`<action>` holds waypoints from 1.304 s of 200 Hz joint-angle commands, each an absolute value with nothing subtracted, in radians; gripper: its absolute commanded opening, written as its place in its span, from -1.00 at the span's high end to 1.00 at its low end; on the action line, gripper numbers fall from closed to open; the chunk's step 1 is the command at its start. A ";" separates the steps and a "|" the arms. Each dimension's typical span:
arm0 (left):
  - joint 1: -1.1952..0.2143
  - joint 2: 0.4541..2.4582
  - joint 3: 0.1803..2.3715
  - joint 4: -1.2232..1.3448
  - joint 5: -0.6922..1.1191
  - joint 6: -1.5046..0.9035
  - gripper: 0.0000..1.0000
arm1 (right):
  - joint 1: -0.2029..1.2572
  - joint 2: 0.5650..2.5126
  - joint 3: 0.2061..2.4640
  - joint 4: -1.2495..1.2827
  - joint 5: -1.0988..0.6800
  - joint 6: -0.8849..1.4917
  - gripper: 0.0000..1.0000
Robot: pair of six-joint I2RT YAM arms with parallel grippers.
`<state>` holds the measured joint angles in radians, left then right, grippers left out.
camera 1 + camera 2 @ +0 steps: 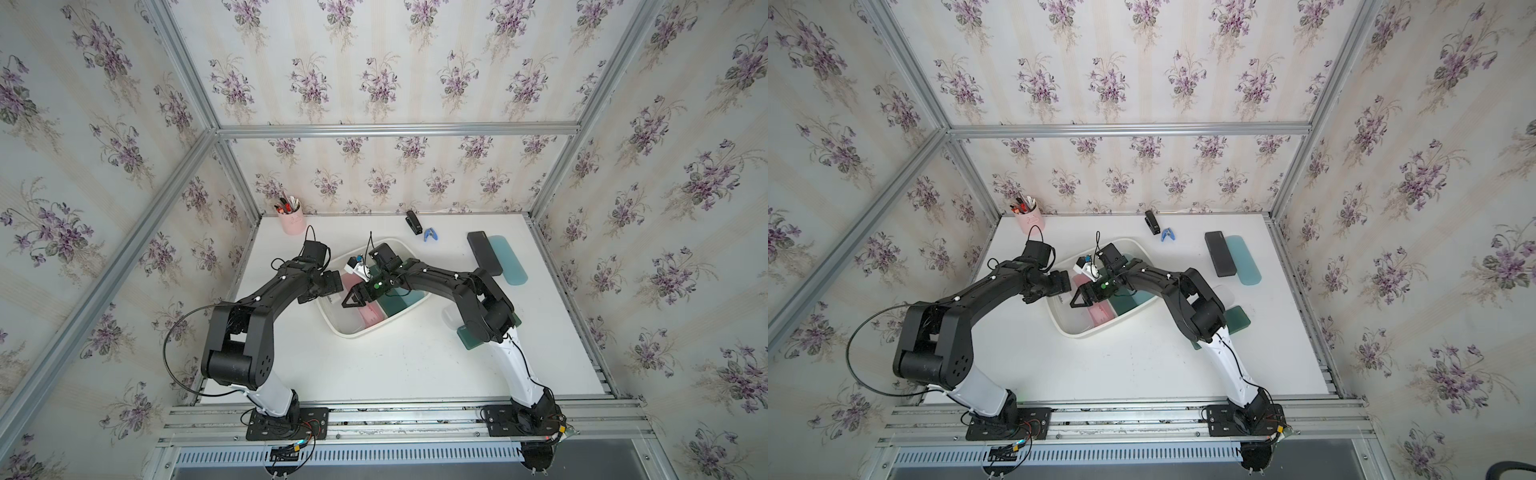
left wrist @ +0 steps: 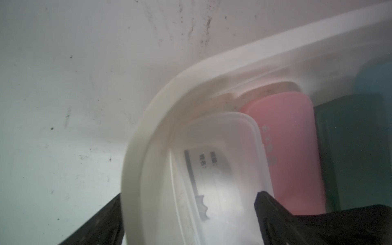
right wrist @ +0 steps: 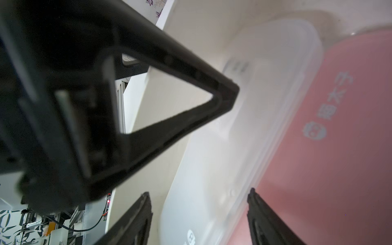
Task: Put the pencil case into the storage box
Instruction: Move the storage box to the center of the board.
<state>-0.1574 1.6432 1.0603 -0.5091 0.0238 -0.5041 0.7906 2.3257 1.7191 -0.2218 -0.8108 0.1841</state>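
The white storage box [image 1: 353,333] [image 1: 1077,334] stands mid-table. Side by side in it lie a clear pencil case [image 1: 347,318] [image 2: 222,144] [image 3: 265,84], a pink one [image 1: 372,316] [image 2: 292,148] [image 3: 339,148], a dark green one [image 1: 397,305] and a teal one [image 1: 415,297]. My left gripper [image 2: 189,193] is open over the box's left corner. One of its fingers is outside the rim [image 2: 152,118] and the other is at the clear case's edge. My right gripper [image 3: 199,191] is open astride the clear case, between the box wall [image 3: 169,106] and the pink case.
A pink pen cup [image 1: 289,220] stands at the back left. A black stapler [image 1: 413,222] and a blue clip [image 1: 429,235] lie at the back. A black case [image 1: 484,257] and a pale teal case [image 1: 509,259] lie back right. A green case [image 1: 469,338] lies under the right arm.
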 commanded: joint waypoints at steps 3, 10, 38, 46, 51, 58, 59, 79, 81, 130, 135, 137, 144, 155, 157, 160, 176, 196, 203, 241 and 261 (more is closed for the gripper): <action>-0.167 1.652 1.068 -0.511 0.003 -0.511 -0.93 | 0.793 2.307 1.690 -0.212 -0.691 0.214 -0.48; -0.167 1.652 1.067 -0.510 0.001 -0.514 -0.93 | 0.791 2.297 1.684 -0.221 -0.637 0.213 -0.47; -0.176 1.673 1.084 -0.514 -0.012 -0.511 -0.93 | 0.762 2.263 1.651 -0.264 -0.467 0.216 -0.47; -0.178 1.689 1.099 -0.516 -0.014 -0.507 -0.93 | 0.747 2.249 1.628 -0.260 -0.437 0.223 -0.47; -0.181 1.699 1.109 -0.518 -0.015 -0.506 -0.93 | 0.738 2.238 1.612 -0.252 -0.424 0.228 -0.47; -0.184 1.712 1.124 -0.520 -0.018 -0.503 -0.93 | 0.726 2.220 1.586 -0.236 -0.410 0.236 -0.47; -0.184 1.714 1.127 -0.520 -0.019 -0.502 -0.93 | 0.724 2.217 1.582 -0.234 -0.408 0.238 -0.47; -0.193 1.756 1.189 -0.530 -0.033 -0.488 -0.93 | 0.699 2.167 1.523 -0.205 -0.370 0.253 -0.47; -0.192 1.763 1.197 -0.532 -0.034 -0.486 -0.93 | 0.697 2.163 1.520 -0.204 -0.366 0.253 -0.47; -0.204 1.909 1.432 -0.580 -0.049 -0.414 -0.93 | 0.657 2.072 1.433 -0.174 -0.336 0.278 -0.48; -0.205 1.922 1.452 -0.585 -0.050 -0.407 -0.93 | 0.654 2.061 1.422 -0.164 -0.346 0.284 -0.48; -0.205 1.927 1.461 -0.587 -0.051 -0.405 -0.93 | 0.654 2.056 1.418 -0.159 -0.349 0.286 -0.48; -0.208 1.942 1.486 -0.589 -0.052 -0.396 -0.93 | 0.653 2.042 1.407 -0.147 -0.363 0.292 -0.48; -0.210 1.970 1.527 -0.590 -0.050 -0.380 -0.93 | 0.654 2.026 1.398 -0.138 -0.387 0.296 -0.48; -0.210 1.974 1.534 -0.592 -0.049 -0.377 -0.93 | 0.652 2.024 1.399 -0.136 -0.392 0.297 -0.48; -0.211 1.984 1.544 -0.592 -0.048 -0.371 -0.93 | 0.653 2.020 1.399 -0.134 -0.400 0.297 -0.48; -0.212 2.033 1.611 -0.601 -0.039 -0.349 -0.93 | 0.653 1.998 1.407 -0.129 -0.433 0.307 -0.48; -0.212 2.088 1.692 -0.613 -0.046 -0.313 -0.93 | 0.649 1.966 1.436 -0.148 -0.434 0.307 -0.48; -0.213 2.105 1.720 -0.621 -0.052 -0.299 -0.93 | 0.644 1.957 1.451 -0.166 -0.429 0.303 -0.48; -0.212 2.183 1.872 -0.659 -0.052 -0.256 -0.93 | 0.582 1.933 1.516 -0.281 -0.337 0.244 -0.48; -0.216 2.230 1.946 -0.675 -0.041 -0.239 -0.93 | 0.552 1.934 1.514 -0.318 -0.277 0.211 -0.48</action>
<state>-0.2134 2.1906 1.8828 -0.6411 -0.0475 -0.2844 0.5766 1.9362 1.5124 -0.2302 -0.3626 0.2607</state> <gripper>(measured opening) 0.965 0.741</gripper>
